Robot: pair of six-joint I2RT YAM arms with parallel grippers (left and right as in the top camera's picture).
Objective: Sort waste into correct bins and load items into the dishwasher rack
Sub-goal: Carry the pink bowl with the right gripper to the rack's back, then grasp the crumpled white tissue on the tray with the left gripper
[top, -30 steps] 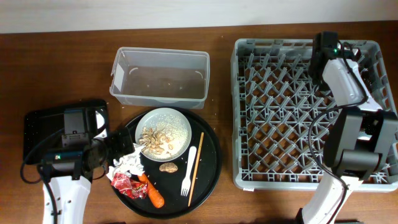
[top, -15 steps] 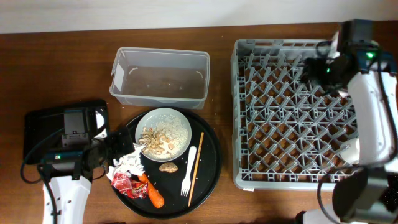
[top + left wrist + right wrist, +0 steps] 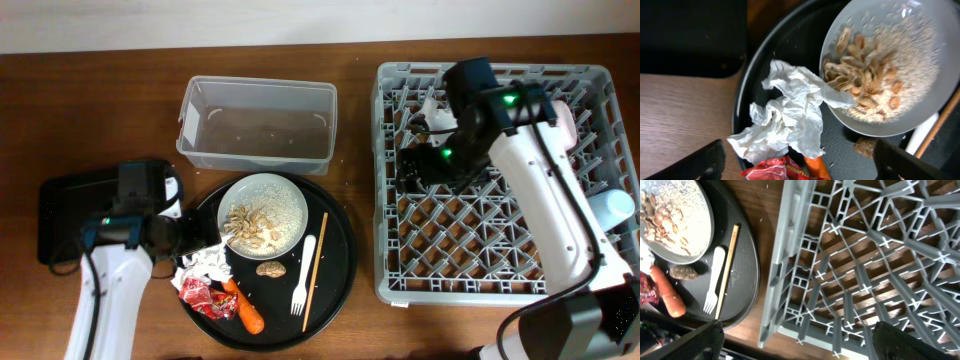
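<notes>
Down at the near-left of the worktop (image 3: 100,80), the left claw (image 3: 797,150) hung low over the round black tray (image 3: 340,250) with its fingers (image 3: 690,165) spread wide apart and nothing between them gripped. The crumpled tissue (image 3: 790,115) lay directly ahead of that claw and between the two fingers, one corner draped over the rim of the white plate (image 3: 940,75). Nut shells (image 3: 860,75) and crumbs sat on the plate. The red wrapper (image 3: 197,295) lay just beside the tissue on its near side, touching the carrot piece (image 3: 245,310). The brown lump (image 3: 270,268), the fork (image 3: 303,270) and the chopstick (image 3: 315,270) lay to the right on the same tray.

The black rectangular tray (image 3: 70,210) sat behind the left arm, and the clear tub (image 3: 190,120) stood beyond the round tray, well apart from the claw.

Meanwhile the right claw (image 3: 412,168) hovered over the left part of the grey rack (image 3: 500,280), its fingers also wide apart and holding nothing. It was well apart from the waste.
</notes>
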